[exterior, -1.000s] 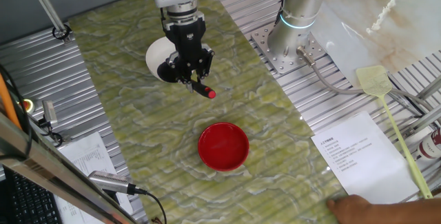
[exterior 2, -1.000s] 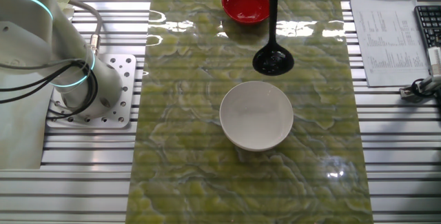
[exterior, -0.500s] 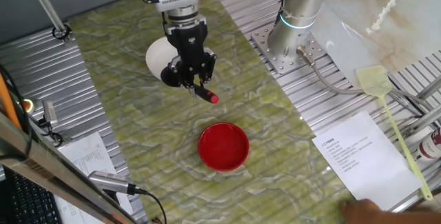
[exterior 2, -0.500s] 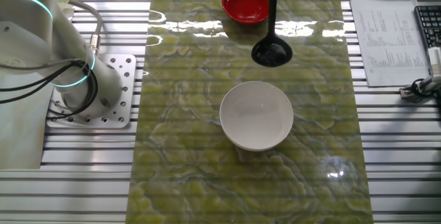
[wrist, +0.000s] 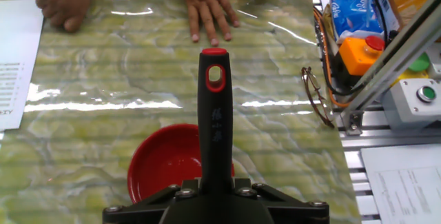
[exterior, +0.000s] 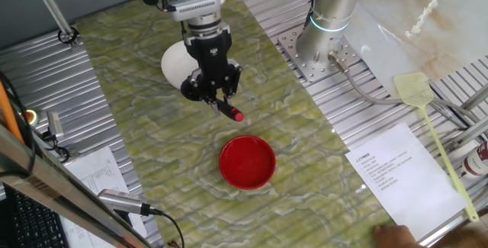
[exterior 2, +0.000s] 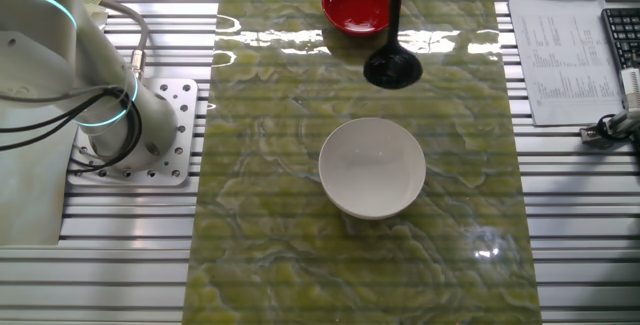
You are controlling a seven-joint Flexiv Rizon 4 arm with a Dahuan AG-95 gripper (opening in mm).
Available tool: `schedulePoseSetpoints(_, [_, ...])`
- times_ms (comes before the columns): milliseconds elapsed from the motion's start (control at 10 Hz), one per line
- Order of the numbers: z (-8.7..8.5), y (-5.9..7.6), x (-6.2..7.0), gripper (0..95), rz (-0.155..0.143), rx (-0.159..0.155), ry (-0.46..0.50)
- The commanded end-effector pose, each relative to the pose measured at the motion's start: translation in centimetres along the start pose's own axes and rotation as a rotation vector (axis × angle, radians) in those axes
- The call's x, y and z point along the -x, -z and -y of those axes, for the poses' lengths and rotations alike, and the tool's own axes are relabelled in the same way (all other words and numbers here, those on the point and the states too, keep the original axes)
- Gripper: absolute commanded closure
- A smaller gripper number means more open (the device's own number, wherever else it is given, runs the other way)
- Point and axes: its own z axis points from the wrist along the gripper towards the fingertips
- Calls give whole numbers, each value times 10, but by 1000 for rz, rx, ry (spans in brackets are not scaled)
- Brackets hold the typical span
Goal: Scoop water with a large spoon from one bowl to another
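Observation:
My gripper (exterior: 216, 95) is shut on the handle of the black ladle (exterior 2: 393, 67), whose red tip (exterior: 238, 115) sticks out below the fingers. In the other fixed view the round scoop hangs above the table between the two bowls, nearer the red one. The white bowl (exterior 2: 372, 168) shows partly behind the gripper in one fixed view (exterior: 175, 61). The red bowl (exterior: 247, 162) lies ahead of the ladle tip; it also shows in the other fixed view (exterior 2: 357, 3). In the hand view the ladle handle (wrist: 214, 114) rises over the red bowl (wrist: 160, 169).
The arm's base (exterior: 324, 42) stands on a metal plate right of the green mat. A paper sheet (exterior: 393, 173) and a yellow fly swatter (exterior: 431, 130) lie at the right. A person's hands (wrist: 210, 10) rest on the mat's far edge in the hand view.
The gripper has carried the ladle away from the white bowl toward the red bowl. The scoop has shifted a little closer to the red bowl.

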Motion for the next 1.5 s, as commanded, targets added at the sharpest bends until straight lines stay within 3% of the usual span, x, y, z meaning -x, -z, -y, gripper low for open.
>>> schedulePoseSetpoints(100, [-2, -4, 5, 950, 2, 1, -8])
schedulePoseSetpoints(1000, [-4, -26, 37, 950, 15, 2, -56])
schedulePoseSetpoints(1200, [-6, -30, 40, 950, 19, 1, -52])
schedulePoseSetpoints(1500, [-7, -32, 40, 950, 1, -5, -59])
